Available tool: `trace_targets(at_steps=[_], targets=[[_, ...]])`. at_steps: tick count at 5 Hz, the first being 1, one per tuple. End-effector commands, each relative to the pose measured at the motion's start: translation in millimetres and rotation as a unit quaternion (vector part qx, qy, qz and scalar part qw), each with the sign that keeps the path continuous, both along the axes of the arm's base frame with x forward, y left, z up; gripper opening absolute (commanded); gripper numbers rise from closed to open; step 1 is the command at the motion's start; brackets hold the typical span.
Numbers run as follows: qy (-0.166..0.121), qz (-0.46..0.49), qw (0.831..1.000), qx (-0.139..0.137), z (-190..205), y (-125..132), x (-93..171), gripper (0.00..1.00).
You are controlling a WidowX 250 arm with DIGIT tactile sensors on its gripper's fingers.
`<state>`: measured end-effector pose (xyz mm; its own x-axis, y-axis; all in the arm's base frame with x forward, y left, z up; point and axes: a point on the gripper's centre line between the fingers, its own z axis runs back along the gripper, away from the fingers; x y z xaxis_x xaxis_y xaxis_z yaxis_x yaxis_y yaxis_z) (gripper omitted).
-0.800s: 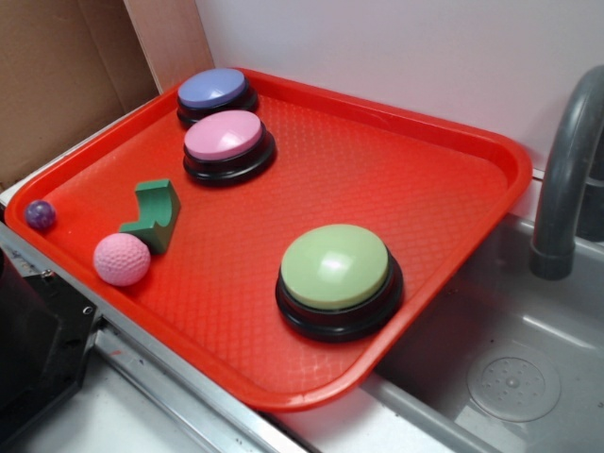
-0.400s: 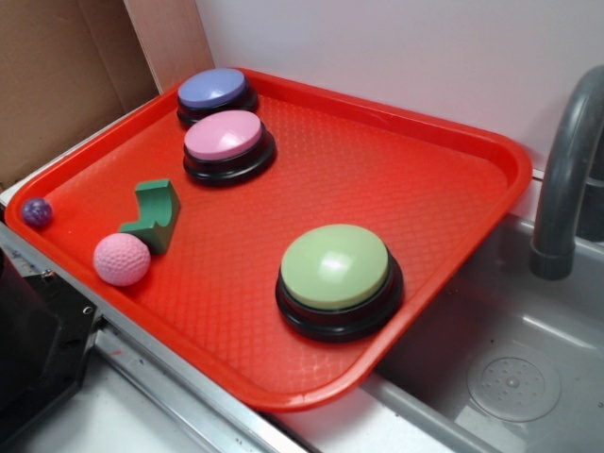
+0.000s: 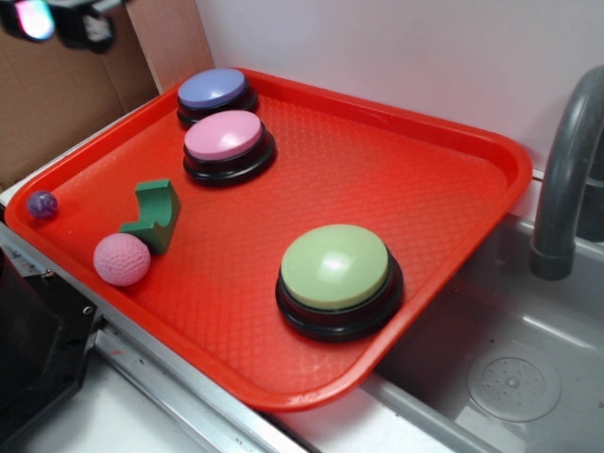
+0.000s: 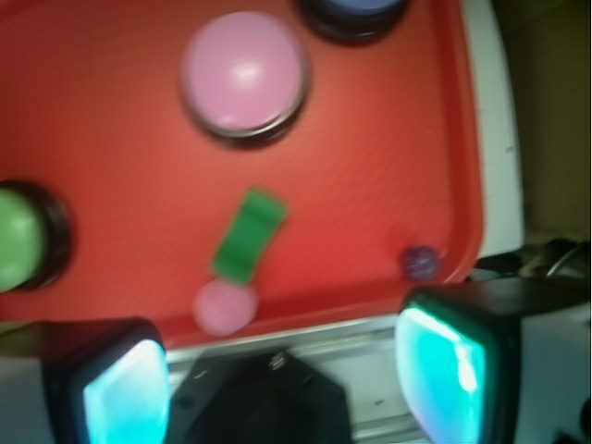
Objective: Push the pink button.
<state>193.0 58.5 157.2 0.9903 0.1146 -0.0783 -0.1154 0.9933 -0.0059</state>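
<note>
Two glowing fingertip pads (image 4: 125,400) stand spread wide apart at the bottom of the wrist view, so the gripper (image 4: 277,379) is open with nothing between its jaws, hanging above the near rim of the red tray (image 4: 370,166). The pink button (image 4: 243,74) sits at about 12 o'clock from the gripper, well apart from it, untouched. A green block (image 4: 248,235) and pink dimpled ball (image 4: 225,306) lie between them; the green button (image 4: 18,239) is at 10 o'clock.

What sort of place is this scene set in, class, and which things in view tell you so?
Probably a toy kitchen or sink counter: a grey faucet curves over a grey sink basin with a drain, and a red tray rests on its edge against a white wall.
</note>
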Motion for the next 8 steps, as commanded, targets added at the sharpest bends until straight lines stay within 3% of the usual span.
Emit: trace_targets(at_steps=[1,2,3,4,5,7,8], targets=[[-0.078,-0.016,0.995,0.054,-34.8,24.6,100.4,1.0],[-0.071,-0.018,0.996,0.058,-50.9,-3.7,102.6,1.0],[-0.062,0.02,0.997,0.027,-74.9,-17.6,83.4,1.0],[-0.061,0.042,0.997,0.014,-88.4,-28.0,69.4,1.0],[-0.044,0.032,0.997,0.055,-95.6,-20.2,69.8,1.0],[-0.034,0.025,0.997,0.071,-93.9,16.4,75.8,1.0],[-0.033,0.022,0.997,0.073,-90.5,14.1,76.7,1.0]])
